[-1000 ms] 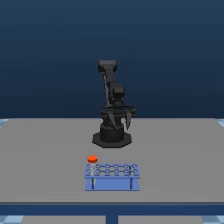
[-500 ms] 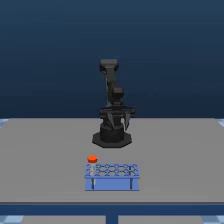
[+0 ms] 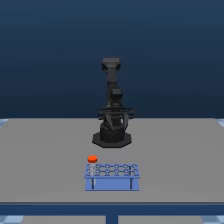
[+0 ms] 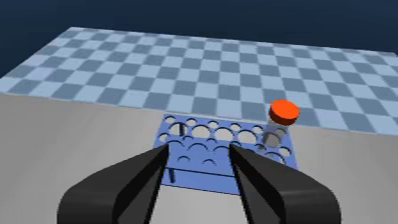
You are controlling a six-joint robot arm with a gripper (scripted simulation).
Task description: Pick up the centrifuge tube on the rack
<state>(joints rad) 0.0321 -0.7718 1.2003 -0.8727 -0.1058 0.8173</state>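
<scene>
Two black fingers [image 4: 142, 177] make up the gripper [image 4: 200, 150], seen in the wrist view as broad, smooth, matte wedges that taper toward their tips. They stand apart with a clear gap between them and nothing is caught in that gap; through it the rack's holes show.

One rack [image 4: 222, 150] stands on the table [image 3: 45, 150]. It is blue, low and rectangular, its flat top plate pierced by rows of round holes, and in the exterior view thin dark legs show beneath the plate [image 3: 112, 175]. One centrifuge tube [image 4: 275, 131] stands upright in a hole at a corner of the rack, the corner toward the exterior view's left and away from the arm. Its body is slim, whitish and translucent; its cap is round, orange-red and wider than the body.

One arm [image 3: 112, 107] is present, dark and jointed, rising from a round black base on the plain grey tabletop behind the rack. Beyond the table edge the wrist view shows a floor [image 4: 195, 60] of blue checkered squares.
</scene>
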